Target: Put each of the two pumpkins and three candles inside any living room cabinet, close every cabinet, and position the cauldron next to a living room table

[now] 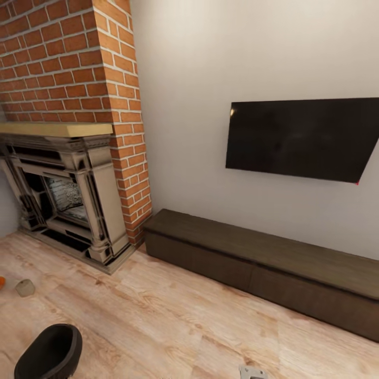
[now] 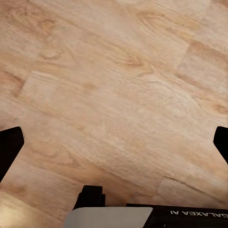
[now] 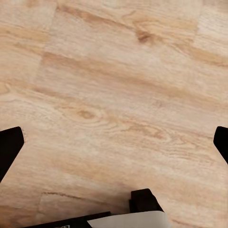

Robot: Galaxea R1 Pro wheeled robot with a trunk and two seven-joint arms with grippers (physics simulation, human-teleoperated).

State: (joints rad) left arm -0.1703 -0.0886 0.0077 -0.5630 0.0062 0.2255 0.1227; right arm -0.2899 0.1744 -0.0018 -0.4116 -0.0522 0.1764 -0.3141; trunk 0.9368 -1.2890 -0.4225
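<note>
Cabinet (image 1: 263,263) sits shut along the wall, well ahead of my claws. Left claw (image 2: 114,140) and right claw (image 3: 114,140) are both spread over bare floor (image 1: 173,326).

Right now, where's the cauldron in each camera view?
Head view: cauldron at the bottom left corner, standing on the wood floor.
Left wrist view: not in it.
Right wrist view: not in it.
Shared landmark: the wood floor, under both open claws.
</note>
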